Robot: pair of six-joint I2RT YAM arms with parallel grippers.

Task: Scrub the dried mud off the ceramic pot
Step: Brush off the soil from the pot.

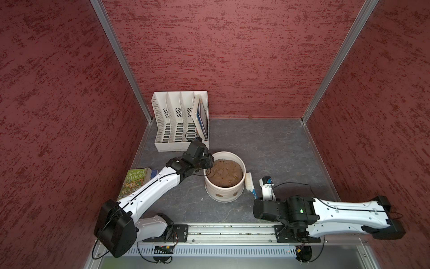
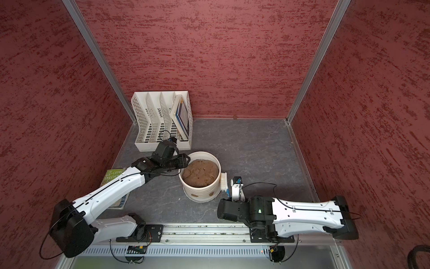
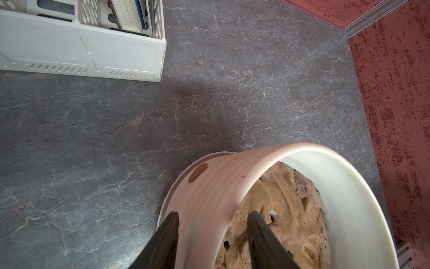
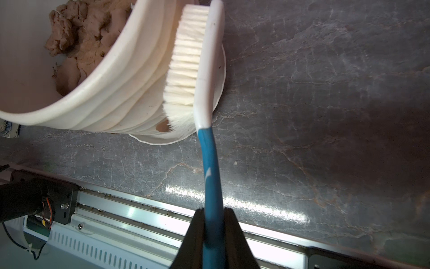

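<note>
File rack (image 1: 172, 147), book (image 1: 136, 179) and brush (image 1: 248, 182) surround ceramic pot (image 1: 225, 191)

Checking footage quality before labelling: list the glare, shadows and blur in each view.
Right wrist view: harsh glare on the table by the rail; the brush in the right tool is sharp. Left wrist view: broad soft shadow on the table, pink cast on the ceramic pot, left tool dark and soft-edged. In both top views: even light, no glare, walls splayed by the wide lens.
</note>
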